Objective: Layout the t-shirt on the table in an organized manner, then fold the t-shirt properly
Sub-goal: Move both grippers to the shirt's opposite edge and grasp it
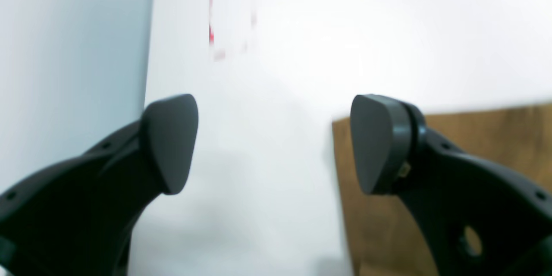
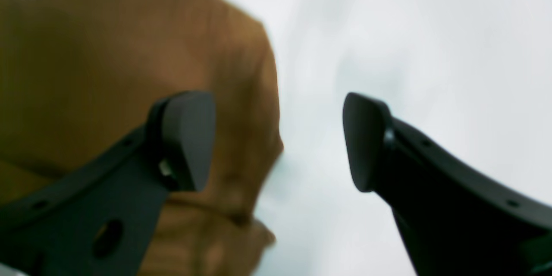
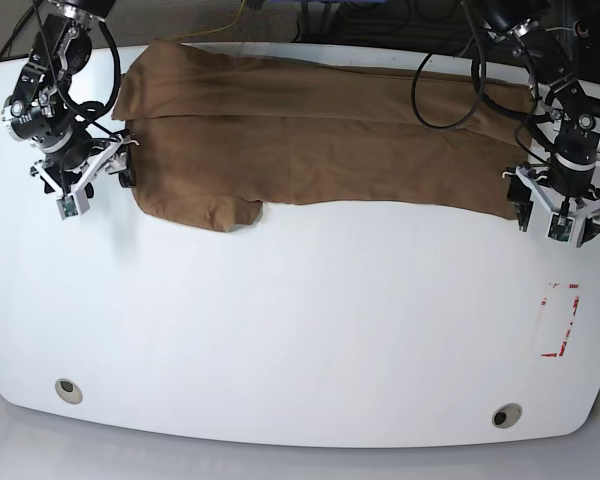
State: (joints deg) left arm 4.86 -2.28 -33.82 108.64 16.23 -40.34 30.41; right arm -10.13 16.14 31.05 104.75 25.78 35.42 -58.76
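Observation:
The tan-brown t-shirt [image 3: 320, 140] lies as a long, flattened band across the far half of the white table [image 3: 300, 330], with a small flap sticking out at its near left edge. My left gripper [image 3: 562, 222] hovers at the shirt's right end. In the left wrist view the left gripper [image 1: 274, 142] is open over bare table, and the t-shirt's corner [image 1: 474, 146] lies behind one finger. My right gripper [image 3: 96, 180] sits at the shirt's left end. In the right wrist view the right gripper [image 2: 276, 138] is open, straddling the t-shirt's edge [image 2: 129, 51], holding nothing.
A red dashed rectangle mark [image 3: 560, 320] is near the table's right edge, also blurred as the red mark [image 1: 211, 8] in the left wrist view. Two round grey holes [image 3: 68, 390] [image 3: 506, 415] sit near the front edge. Black cables hang behind the right-side arm.

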